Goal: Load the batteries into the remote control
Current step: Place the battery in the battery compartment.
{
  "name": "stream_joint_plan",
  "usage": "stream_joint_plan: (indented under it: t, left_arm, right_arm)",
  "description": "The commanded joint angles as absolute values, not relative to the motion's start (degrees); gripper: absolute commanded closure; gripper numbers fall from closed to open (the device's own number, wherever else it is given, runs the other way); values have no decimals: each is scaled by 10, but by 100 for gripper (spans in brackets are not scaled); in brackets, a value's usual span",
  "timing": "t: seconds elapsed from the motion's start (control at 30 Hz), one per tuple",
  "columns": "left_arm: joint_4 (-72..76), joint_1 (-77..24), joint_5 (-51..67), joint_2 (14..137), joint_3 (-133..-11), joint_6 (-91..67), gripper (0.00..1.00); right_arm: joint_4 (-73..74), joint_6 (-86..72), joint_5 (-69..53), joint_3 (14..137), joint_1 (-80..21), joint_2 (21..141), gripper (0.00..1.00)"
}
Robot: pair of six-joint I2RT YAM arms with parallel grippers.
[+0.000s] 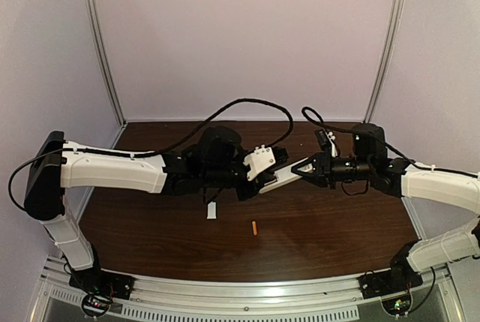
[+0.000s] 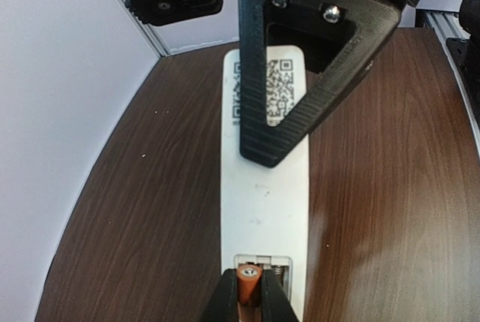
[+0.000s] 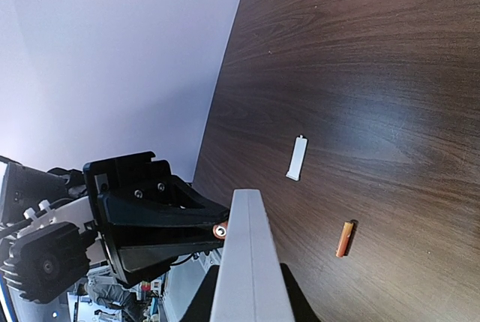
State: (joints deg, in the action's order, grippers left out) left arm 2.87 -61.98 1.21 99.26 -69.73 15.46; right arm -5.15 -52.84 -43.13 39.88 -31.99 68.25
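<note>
The right gripper (image 3: 251, 299) is clamped on the QR-code end of the remote control (image 2: 264, 202), which seems light, stiff and smooth, while the left gripper (image 2: 250, 303) pinches one battery (image 2: 248, 281), small and probably slippery, by its sides at the remote control's open battery bay (image 2: 276, 262).

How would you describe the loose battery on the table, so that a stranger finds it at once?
On the wooden table, look on the near side of the raised remote control. Beside the white cover plate lies a tiny orange battery, touching nothing; the other battery is pinched in the left gripper.
</note>
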Motion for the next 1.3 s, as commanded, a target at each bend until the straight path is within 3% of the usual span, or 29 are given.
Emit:
stream_joint_plan:
  t: [0.0, 0.2, 0.5, 0.9, 1.27]
  left_arm:
    - [-30, -605, -34, 1017, -692, 171, 86]
    - [-34, -606, -32, 1019, -697, 173, 79]
    - [-32, -606, -8, 1011, -700, 165, 77]
    - [-30, -604, 42, 960, -672, 183, 53]
    - [-4, -604, 84, 898, -635, 185, 52]
  right_arm:
    - [-89, -534, -475, 409, -320, 679, 100]
    - [-90, -535, -475, 410, -320, 681, 100]
    - [-77, -525, -471, 411, -319, 685, 100]
    - [-5, -476, -475, 428, -317, 703, 100]
    - [79, -446, -487, 452, -318, 715, 100]
